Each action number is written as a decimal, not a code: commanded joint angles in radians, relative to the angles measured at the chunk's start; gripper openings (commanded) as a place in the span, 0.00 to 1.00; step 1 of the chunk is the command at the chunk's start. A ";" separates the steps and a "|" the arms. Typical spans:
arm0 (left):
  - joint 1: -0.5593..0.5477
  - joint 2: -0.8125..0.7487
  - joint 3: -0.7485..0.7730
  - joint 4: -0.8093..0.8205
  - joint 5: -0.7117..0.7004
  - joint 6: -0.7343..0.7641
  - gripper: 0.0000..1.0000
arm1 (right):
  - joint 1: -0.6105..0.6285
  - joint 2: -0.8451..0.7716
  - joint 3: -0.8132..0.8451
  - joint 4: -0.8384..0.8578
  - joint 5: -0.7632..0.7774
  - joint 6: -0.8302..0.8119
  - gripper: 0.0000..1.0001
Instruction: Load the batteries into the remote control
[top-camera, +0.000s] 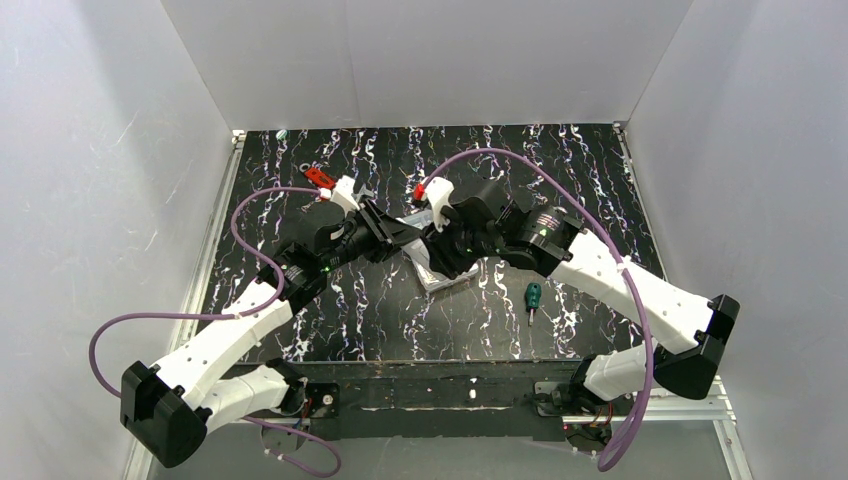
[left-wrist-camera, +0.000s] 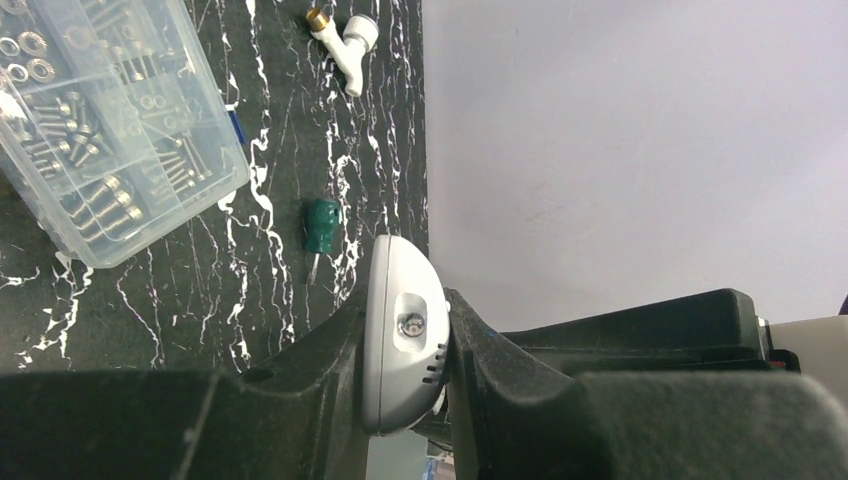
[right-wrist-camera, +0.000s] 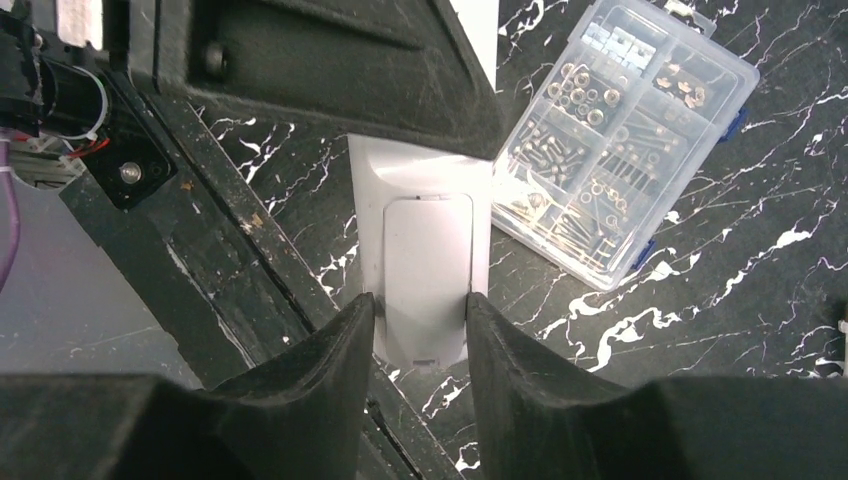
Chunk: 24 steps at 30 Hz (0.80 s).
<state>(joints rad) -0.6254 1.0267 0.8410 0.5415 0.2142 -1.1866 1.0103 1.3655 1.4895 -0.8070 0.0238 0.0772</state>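
The remote control (left-wrist-camera: 397, 285) is a slim white handset held in the air between both arms. My left gripper (left-wrist-camera: 405, 305) is shut on its rounded end, the one with the small lens. From the other side, my right gripper (right-wrist-camera: 420, 300) has its fingers against both sides of the remote control (right-wrist-camera: 425, 190) at the opposite end. The back faces that camera, with the battery cover (right-wrist-camera: 428, 265) closed. No batteries show in any view. In the top view both gripper heads meet over the table's middle and hide most of the handset.
A clear compartment box of screws (right-wrist-camera: 620, 140) lies on the black marbled table just beside the remote. A green-handled screwdriver (top-camera: 533, 297) lies to the right. A white fitting (left-wrist-camera: 345, 45) and a red part (top-camera: 319, 177) lie farther off. The table's near rail (right-wrist-camera: 250, 280) runs below.
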 joint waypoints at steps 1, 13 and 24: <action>-0.015 -0.016 0.045 0.082 0.107 -0.045 0.00 | 0.002 0.006 0.017 0.101 0.012 -0.013 0.48; -0.016 -0.018 0.037 0.075 0.102 -0.045 0.00 | 0.003 -0.003 0.017 0.116 0.050 -0.006 0.56; -0.016 -0.016 0.038 0.077 0.103 -0.042 0.00 | 0.002 -0.043 0.045 0.165 0.085 0.019 0.64</action>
<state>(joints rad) -0.6304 1.0267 0.8410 0.5529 0.2554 -1.2171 1.0130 1.3666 1.4906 -0.7227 0.0879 0.0811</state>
